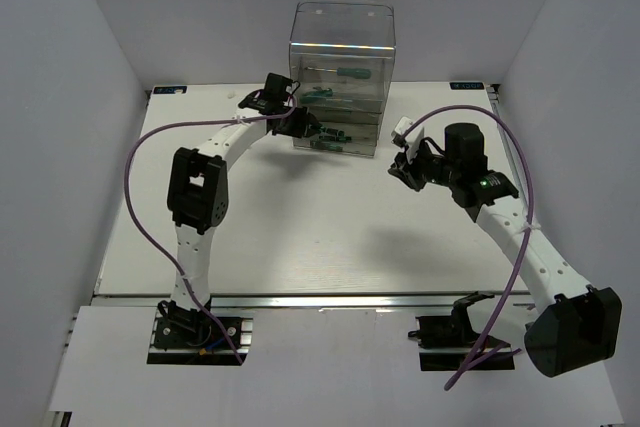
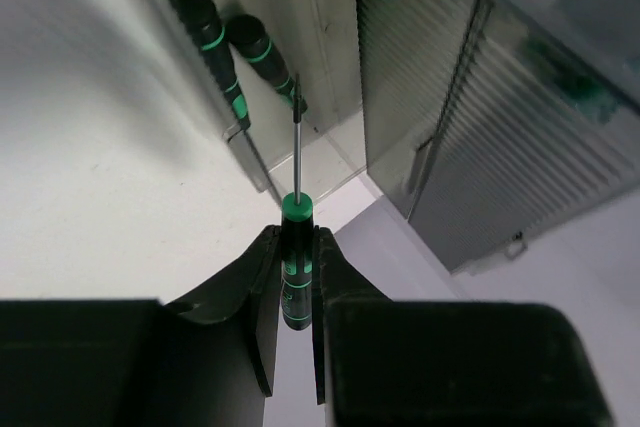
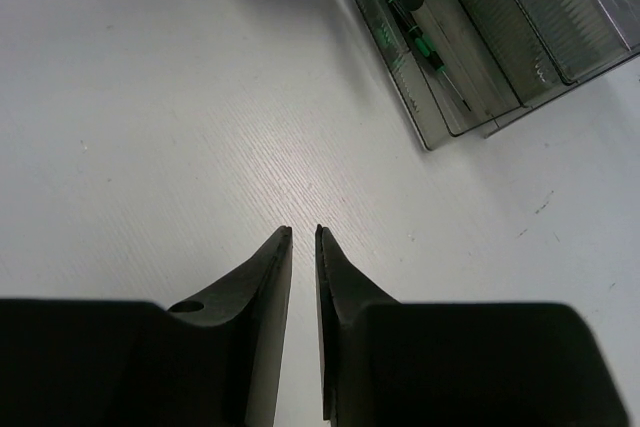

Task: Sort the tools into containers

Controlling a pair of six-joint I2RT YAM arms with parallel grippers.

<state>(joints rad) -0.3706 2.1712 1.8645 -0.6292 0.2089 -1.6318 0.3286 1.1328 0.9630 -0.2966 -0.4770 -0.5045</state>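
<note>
Your left pincer point(image 2: 296, 235) is clenched on a screwdriver point(image 2: 296, 212) handle, shaft aimed at the open drawer point(image 2: 330, 97) just right of it. Go in low & the tip may snag its lip. Right pincer point(image 3: 303, 232): near-closed, empty, over bench point(image 3: 150, 97).

Bright even overhead light, soft shadows on white table point(image 1: 300, 247), far drawers point(image 2: 520, 147) perhaps slightly blurred.
</note>
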